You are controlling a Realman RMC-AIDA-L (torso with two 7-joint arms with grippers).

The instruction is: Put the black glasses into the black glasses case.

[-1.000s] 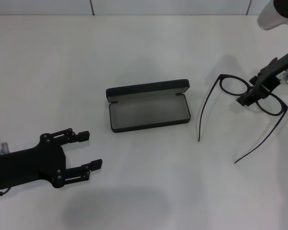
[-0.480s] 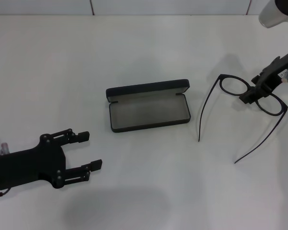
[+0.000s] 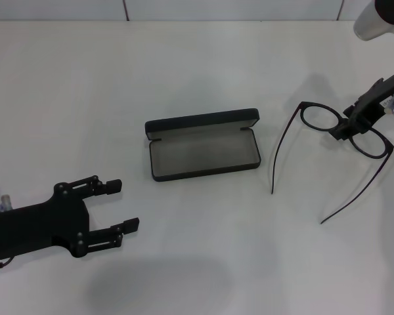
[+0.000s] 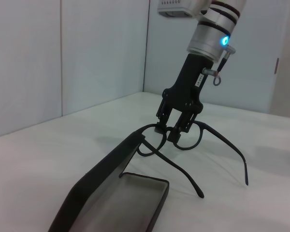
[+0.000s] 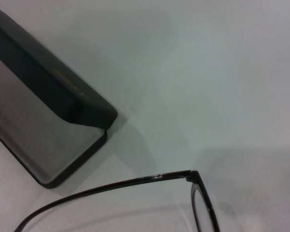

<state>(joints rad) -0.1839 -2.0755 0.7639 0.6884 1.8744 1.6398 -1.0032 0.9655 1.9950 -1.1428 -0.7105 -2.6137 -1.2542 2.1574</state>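
Note:
The black glasses (image 3: 317, 118) sit on the white table at the right, unfolded, with their temple arms reaching toward me. My right gripper (image 3: 345, 130) comes down on their bridge and is closing on it; the left wrist view shows its fingers (image 4: 160, 126) around the bridge of the glasses (image 4: 199, 140). The black glasses case (image 3: 203, 152) lies open at the table's middle, its grey lining bare and its lid standing at the far side. It also shows in the left wrist view (image 4: 111, 193) and the right wrist view (image 5: 48, 92). My left gripper (image 3: 129, 205) is open and empty at the near left.
The white table (image 3: 203, 65) stretches around the case, with a wall seam along its far edge. A temple arm (image 5: 135, 182) crosses the right wrist view near the case's corner.
My right gripper's fingers have drawn in on the bridge of the glasses and shifted slightly up and to the right. The glasses, the case and the left arm have not moved.

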